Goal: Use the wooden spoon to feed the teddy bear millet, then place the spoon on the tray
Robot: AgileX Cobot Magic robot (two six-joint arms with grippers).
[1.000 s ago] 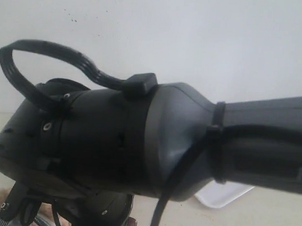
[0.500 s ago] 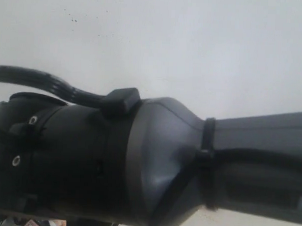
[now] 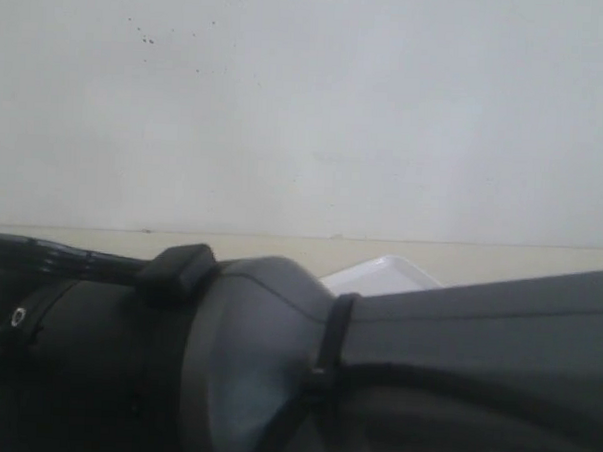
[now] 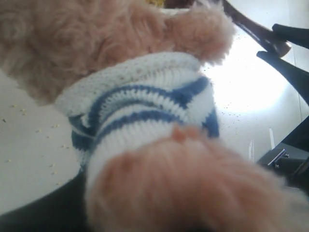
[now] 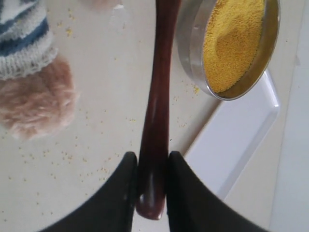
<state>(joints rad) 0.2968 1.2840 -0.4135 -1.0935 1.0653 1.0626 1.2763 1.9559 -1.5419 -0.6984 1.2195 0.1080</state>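
Right gripper (image 5: 152, 160): smooth black fingers pinch the thin, glossy red-brown spoon (image 5: 157, 96) by its handle. Near it stands a round steel bowl (image 5: 189, 53) of fine yellow millet (image 5: 234, 38), next to a flat white tray (image 5: 241, 137). A fluffy bear (image 4: 145, 106) in ribbed striped knit hides the left gripper, state unclear. Exterior: dark arm (image 3: 275, 385) fills the lower frame, tray corner at centre.

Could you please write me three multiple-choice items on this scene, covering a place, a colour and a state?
1. Where is the millet heaped? A tray; B bowl; C cup.
2. The bear's shirt stripes are: A red; B green; C blue.
3. The right gripper is: A shut on the spoon; B open; C shut on the bear.
Answers: 1 B, yellow grains fill the bowl; 2 C, blue bands on white knit; 3 A, it clamps the handle.
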